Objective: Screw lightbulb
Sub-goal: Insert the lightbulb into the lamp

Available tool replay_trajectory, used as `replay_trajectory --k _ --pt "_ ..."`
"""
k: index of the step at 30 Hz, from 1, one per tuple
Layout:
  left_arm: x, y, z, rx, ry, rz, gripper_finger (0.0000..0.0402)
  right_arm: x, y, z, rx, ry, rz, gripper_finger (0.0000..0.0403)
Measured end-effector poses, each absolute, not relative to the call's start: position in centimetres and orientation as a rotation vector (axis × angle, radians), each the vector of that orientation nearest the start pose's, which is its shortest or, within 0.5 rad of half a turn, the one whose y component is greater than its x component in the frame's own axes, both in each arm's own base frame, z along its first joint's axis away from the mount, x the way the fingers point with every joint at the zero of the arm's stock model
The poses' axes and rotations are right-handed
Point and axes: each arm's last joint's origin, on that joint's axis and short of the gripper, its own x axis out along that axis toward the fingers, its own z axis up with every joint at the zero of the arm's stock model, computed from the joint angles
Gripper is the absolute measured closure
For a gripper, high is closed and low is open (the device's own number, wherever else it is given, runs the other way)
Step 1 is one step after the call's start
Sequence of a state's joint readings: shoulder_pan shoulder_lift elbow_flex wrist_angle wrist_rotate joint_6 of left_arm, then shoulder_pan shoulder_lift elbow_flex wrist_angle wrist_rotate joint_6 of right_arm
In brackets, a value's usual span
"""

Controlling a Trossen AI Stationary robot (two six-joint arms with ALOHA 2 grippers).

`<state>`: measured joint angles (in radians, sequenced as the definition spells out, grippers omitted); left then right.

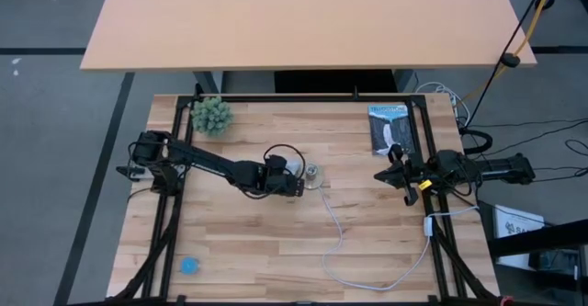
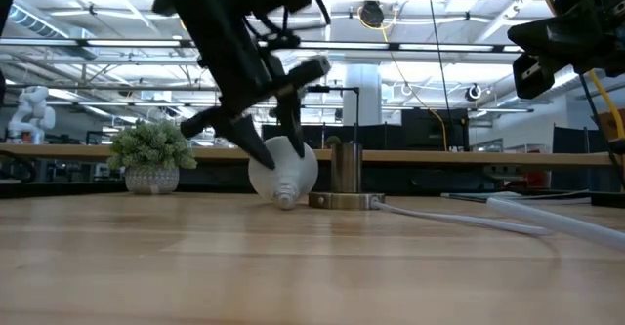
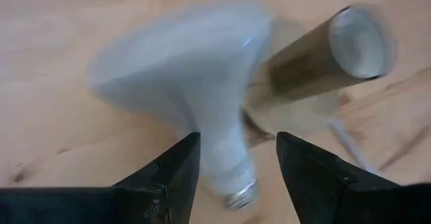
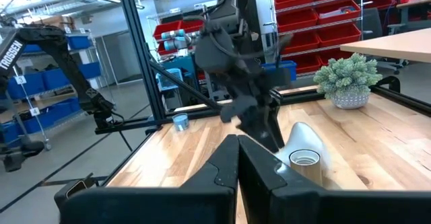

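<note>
The lightbulb (image 3: 182,69), white with a wide frosted dome, pale neck and silver screw base (image 3: 242,194), is near the table's middle, tilted with its base lowest. My left gripper (image 1: 292,181) is over it, fingers apart above the neck. Just right of the lightbulb (image 2: 283,169) a small metal socket (image 2: 344,169) stands upright on its round foot, with a white cord (image 1: 340,242) trailing toward the near edge. My right gripper (image 4: 237,163) waits shut at the table's right side (image 1: 390,173), touching nothing. My left gripper has the lightbulb's neck (image 3: 222,150) below its two fingers, which are turned across it. The fingers slant down from above and from the table's left. Neither finger (image 3: 172,170) touches the neck yet. The lightbulb lies tilted, screw base (image 2: 285,202) on the tabletop.
A small potted plant (image 1: 211,115) stands at the far left. A dark booklet (image 1: 388,130) lies at the far right, and a small blue object (image 1: 189,266) at the near left. Black frame rails (image 1: 165,214) run along the table's sides.
</note>
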<state>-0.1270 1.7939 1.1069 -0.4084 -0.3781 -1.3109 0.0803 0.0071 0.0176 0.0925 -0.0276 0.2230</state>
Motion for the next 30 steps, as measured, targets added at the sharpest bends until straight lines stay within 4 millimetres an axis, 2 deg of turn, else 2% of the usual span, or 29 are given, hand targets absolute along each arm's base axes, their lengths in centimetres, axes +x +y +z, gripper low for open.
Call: replay_trajectory --k 6,14,23,30 --pt "35.1 -3.0 13.8 -0.925 0.857 0.886 0.02 9.6 0.9 17.8 0.225 -0.09 0.119 0.0403" --pt "34.9 -2.2 13.8 -0.902 0.905 0.884 0.02 9.6 0.9 17.8 0.225 -0.09 0.118 0.0403" --pt "34.8 -0.1 14.0 -0.75 0.98 0.803 0.02 9.6 0.9 17.8 0.225 -0.09 0.119 0.0403" --pt "34.4 1.2 13.9 -0.666 0.998 0.852 0.02 9.6 0.9 17.8 0.225 -0.09 0.118 0.0403"
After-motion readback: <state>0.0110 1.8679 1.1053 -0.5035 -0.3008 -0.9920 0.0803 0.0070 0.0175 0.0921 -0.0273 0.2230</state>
